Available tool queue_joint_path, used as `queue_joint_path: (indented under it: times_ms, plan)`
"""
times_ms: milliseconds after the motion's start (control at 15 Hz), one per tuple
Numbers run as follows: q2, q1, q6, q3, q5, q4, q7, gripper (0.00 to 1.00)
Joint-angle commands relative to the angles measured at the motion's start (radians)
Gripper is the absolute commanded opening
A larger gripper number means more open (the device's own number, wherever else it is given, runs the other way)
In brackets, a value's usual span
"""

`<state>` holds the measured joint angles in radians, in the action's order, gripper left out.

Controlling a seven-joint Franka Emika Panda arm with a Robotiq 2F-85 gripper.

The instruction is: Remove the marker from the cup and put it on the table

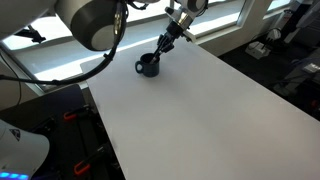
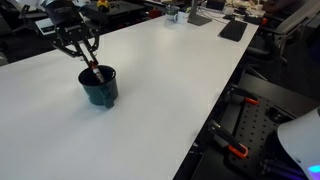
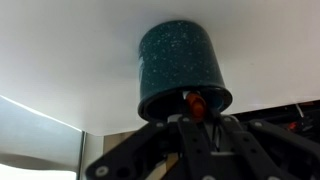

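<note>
The dark mug-like cup [image 1: 148,67] stands upright on the white table [image 1: 200,110] near its far edge; it also shows in the other exterior view [image 2: 100,86] and in the wrist view [image 3: 178,60]. The slim marker [image 2: 98,74] leans out of the cup, its reddish end up [image 3: 195,103]. My gripper [image 2: 91,64] hangs just above the cup's rim with its fingers closed together on the marker's upper end [image 3: 195,118]. The marker's lower part is hidden inside the cup.
The table stretches wide around the cup [image 2: 170,80]. A dark flat object [image 2: 232,30] and small items lie at the table's far end. Windows [image 1: 40,40] run behind the table. Black frames with orange clamps [image 2: 240,150] stand beside the table edge.
</note>
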<state>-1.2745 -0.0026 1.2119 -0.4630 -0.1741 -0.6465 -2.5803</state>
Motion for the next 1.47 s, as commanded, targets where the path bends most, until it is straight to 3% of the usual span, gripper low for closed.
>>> queue_joint_path:
  times_ms: [0,467,1000,1400]
  plan:
    - [0.066,0.014,-0.003,-0.006,-0.004,-0.017,0.033,0.04]
    - [0.245,0.005,0.012,-0.01,-0.012,-0.038,0.099,0.04]
    - [0.373,-0.06,0.049,0.043,-0.087,-0.108,0.202,0.04]
    - [0.404,-0.156,0.142,0.042,-0.084,-0.302,0.214,0.04]
